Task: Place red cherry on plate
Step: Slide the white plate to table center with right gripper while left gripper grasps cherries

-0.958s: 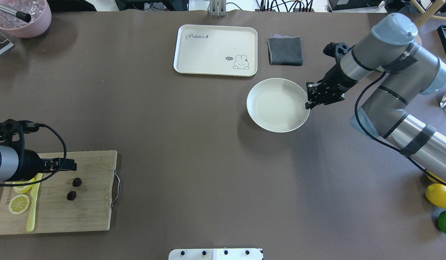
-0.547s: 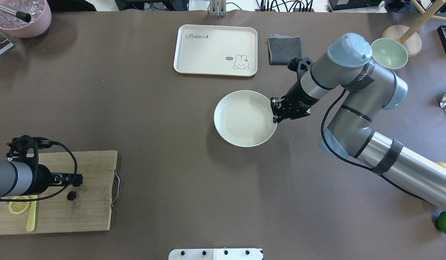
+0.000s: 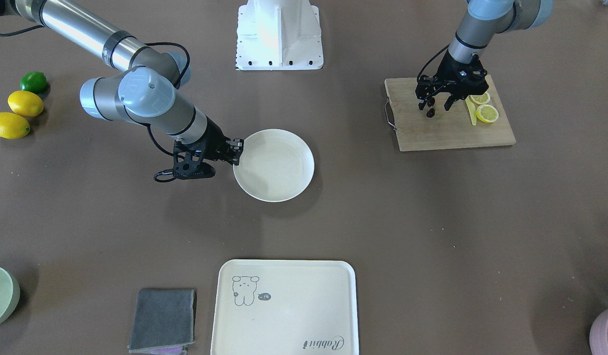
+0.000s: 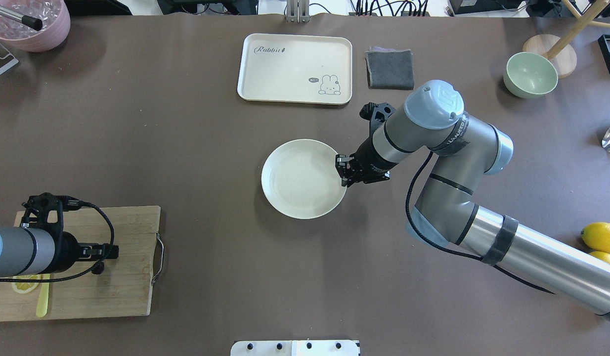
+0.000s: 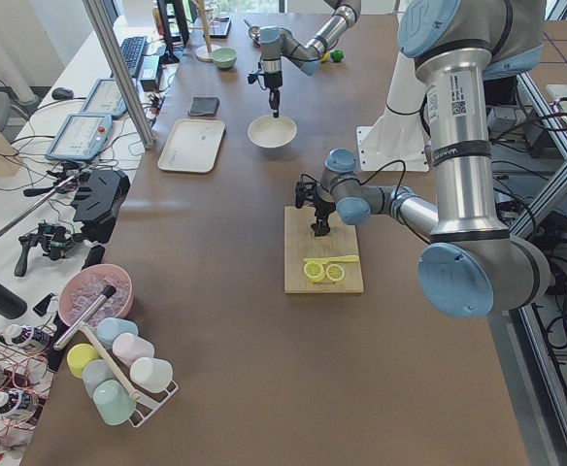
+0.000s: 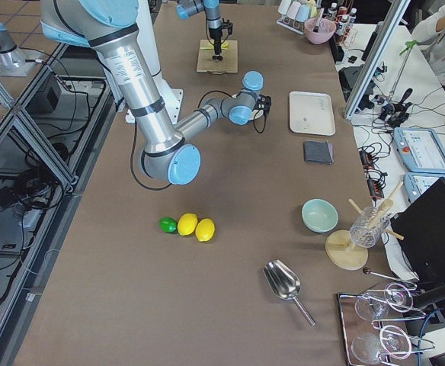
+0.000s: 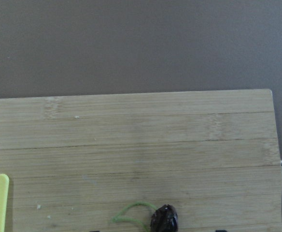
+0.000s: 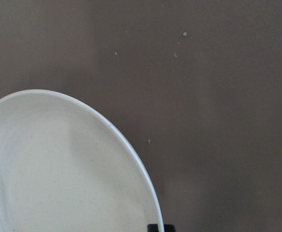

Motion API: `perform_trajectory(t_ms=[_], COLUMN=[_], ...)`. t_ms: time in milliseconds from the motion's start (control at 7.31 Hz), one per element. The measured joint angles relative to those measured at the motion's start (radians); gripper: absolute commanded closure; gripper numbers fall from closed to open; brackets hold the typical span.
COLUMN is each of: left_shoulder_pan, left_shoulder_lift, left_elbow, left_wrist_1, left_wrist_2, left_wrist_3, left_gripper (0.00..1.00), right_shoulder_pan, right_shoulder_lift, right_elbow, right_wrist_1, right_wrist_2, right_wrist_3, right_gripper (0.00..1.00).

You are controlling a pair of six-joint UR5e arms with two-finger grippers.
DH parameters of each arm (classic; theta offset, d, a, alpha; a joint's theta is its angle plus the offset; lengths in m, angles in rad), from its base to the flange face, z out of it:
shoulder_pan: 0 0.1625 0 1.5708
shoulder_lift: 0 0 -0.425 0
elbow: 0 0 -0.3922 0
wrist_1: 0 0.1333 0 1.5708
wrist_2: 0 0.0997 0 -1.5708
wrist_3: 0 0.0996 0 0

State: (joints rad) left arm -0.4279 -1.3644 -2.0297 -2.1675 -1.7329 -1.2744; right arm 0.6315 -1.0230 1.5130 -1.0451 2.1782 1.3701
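The red cherry (image 3: 430, 113) is a dark pair with a thin green stem, lying on the wooden cutting board (image 4: 112, 296). One of the pair (image 7: 163, 218) shows at the bottom edge of the left wrist view. My left gripper (image 3: 436, 103) points down over the pair, open, with a finger on either side. The round cream plate (image 4: 295, 183) sits mid-table and holds nothing. My right gripper (image 4: 342, 170) is shut on the plate's right rim. The right wrist view shows that rim (image 8: 131, 154) with a black fingertip at its lower end.
Lemon slices (image 3: 486, 113) and a yellow knife (image 3: 470, 111) lie on the board beside the left gripper. A cream rabbit tray (image 4: 295, 69), a grey cloth (image 4: 390, 69) and a green bowl (image 4: 530, 74) stand at the back. Whole lemons (image 4: 601, 237) lie far right.
The right arm has dragged the plate left and toward the robot, still gripping its rim. The left gripper has shifted along the board to stand over the cherries.
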Motion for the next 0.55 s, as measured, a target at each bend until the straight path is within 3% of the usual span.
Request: perform_trajectory(t_ms=[137,274,411,547], left_shoulder_pan=[0.001,0.001,0.001,0.001], left_shoulder_lift=[-0.004,-0.006,-0.008,-0.01], left_elbow=[0.005,0.009,0.014,0.02], left_wrist_1=[0.0,0.0,0.0,-0.001], left_wrist_2=[0.001,0.002,0.004,0.007], left_wrist_3=[0.0,0.0,0.0,0.0], left_gripper=[0.47,0.59,0.69,0.78], right_shoulder_pan=[-0.014,-0.023,-0.027,-0.028], right_shoulder_lift=[0.005,0.006,0.007,0.007], right_elbow=[-0.001,-0.001,-0.001,0.0], right_wrist_1=[0.002,0.003,0.003,0.006], right_wrist_2=[-0.016,-0.023,-0.026,-0.031], right_wrist_3=[0.011,0.016,0.017,0.022], right_gripper=[1.0,0.73,0.01,0.0])
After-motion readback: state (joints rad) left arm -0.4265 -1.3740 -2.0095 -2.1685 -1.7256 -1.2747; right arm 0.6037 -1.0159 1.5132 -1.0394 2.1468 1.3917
